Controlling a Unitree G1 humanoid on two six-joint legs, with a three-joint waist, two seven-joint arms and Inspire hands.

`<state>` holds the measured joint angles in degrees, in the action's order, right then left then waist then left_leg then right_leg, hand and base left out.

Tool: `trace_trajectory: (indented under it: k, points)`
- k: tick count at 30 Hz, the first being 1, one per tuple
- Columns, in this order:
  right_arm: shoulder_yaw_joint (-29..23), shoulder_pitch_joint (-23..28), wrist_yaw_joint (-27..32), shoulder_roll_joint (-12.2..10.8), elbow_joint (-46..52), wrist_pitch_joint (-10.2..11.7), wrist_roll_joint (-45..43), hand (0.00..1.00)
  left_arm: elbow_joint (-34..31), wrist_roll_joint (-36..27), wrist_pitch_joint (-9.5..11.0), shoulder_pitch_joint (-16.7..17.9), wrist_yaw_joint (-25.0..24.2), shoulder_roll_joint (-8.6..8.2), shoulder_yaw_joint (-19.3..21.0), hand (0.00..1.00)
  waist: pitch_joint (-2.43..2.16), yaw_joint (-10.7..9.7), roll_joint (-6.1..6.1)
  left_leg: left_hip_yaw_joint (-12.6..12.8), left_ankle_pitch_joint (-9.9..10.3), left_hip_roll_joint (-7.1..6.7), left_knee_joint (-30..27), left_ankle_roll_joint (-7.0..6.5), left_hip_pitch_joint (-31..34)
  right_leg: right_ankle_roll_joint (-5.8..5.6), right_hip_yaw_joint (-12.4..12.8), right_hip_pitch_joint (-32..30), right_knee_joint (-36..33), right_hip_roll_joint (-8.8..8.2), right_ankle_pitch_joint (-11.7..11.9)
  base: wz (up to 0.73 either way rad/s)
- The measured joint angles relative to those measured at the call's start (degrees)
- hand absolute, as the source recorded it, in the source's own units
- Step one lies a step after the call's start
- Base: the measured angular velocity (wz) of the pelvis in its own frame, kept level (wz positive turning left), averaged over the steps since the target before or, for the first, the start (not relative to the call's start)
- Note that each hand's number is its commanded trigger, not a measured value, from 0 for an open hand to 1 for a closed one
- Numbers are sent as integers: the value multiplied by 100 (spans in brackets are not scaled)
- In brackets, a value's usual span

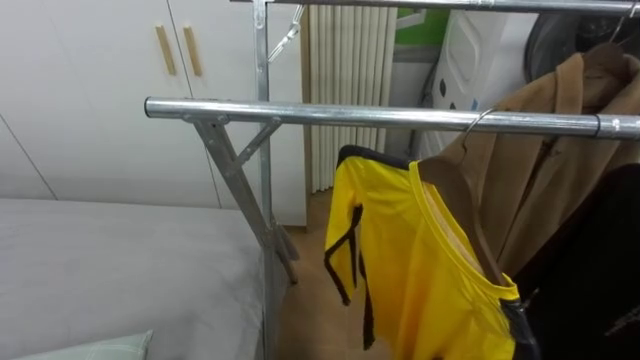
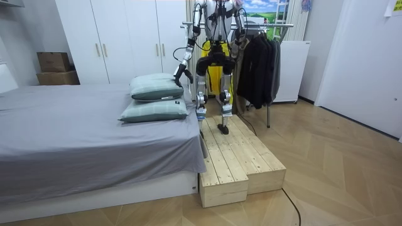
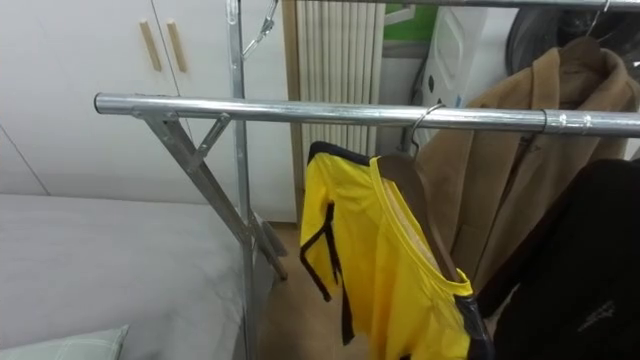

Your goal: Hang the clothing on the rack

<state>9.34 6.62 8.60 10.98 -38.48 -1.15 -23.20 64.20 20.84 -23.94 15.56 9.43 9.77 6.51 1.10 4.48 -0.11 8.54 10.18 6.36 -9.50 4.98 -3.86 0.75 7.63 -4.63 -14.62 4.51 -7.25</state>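
1. Yellow shirt (image 1: 400,270) hung at centre right of frame, hanger hook (image 1: 480,120) over the metal rail (image 1: 300,112), so carried by the rail alone
2. Set just left of the brown coat (image 1: 560,150), leaving bare rail toward upper left, probably for more clothes
3. Left hand (image 2: 179,73) low at upper middle of room view, beside pillows (image 2: 157,88); fully open

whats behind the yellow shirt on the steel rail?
Behind the yellow black-trimmed shirt on the silver metal rail hangs a tan coat, with a black garment beside it. The shirt covers the coat's lower left part, so what is there cannot be seen.
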Motion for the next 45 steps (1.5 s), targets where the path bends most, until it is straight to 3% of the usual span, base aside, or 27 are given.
trace_trajectory:
  k: [8, 11, 19, 25, 33, 38, 40, 45]
  points:
    - [-192, 27, -419, -48, -1191, 143, 2240, 0, 0, 22, 101, 31, -22, -1, 167, 0, 21, -20, -21, -30, 14, 2, 5, -10, 0, 4, -2, 64, 115, -17, 3, 2]
    - [-398, 26, -673, -100, -1836, 316, 2791, 0, 4, 156, 111, 48, -119, -10, 179, 0, 34, -55, 3, -28, 29, 1, 12, -6, -29, 1, -41, 96, 129, -18, 9, 2]
    - [-664, 149, -1142, -195, -2852, 364, 4185, 0, 24, 270, 133, 95, -141, -107, 220, 0, 33, -178, 67, -64, 35, -2, 72, -11, -78, -4, -76, 182, 218, -30, 4, 3]
    - [-719, 122, -1534, -201, -3297, 274, 5222, 0, 24, 270, 132, 112, -375, -134, 213, 0, 10, -266, 120, -73, 35, -3, 77, -11, -83, -2, -84, 175, 208, -29, -3, 0]
    - [-725, 87, -1912, -209, -3518, 125, 5557, 0, 24, 236, 137, 112, -599, -147, 163, 0, -11, -285, 74, -62, 34, -9, 73, -13, -93, -4, -69, 175, 197, -32, -31, 0]
    - [-722, 79, -1939, -211, -3515, 22, 5467, 0, 43, 223, 326, 104, -623, -219, 164, 0, -29, -276, 39, -19, 35, -10, 68, -16, -184, -4, -5, 249, 227, -24, -31, -6]
    - [-716, 89, -1937, -216, -3512, 7, 5405, 0, 60, 106, 346, 77, -675, -232, 150, 0, -70, -282, 10, -14, 40, -11, 65, -23, -204, -2, -3, 311, 298, -27, -16, 0]
    - [-716, 71, -1916, -204, -3511, -6, 5205, 0, 154, -273, 498, 46, -892, -231, -23, 0, -49, -272, 27, -2, 65, -21, 67, -46, -300, -14, 24, 395, 306, -32, -13, -1]
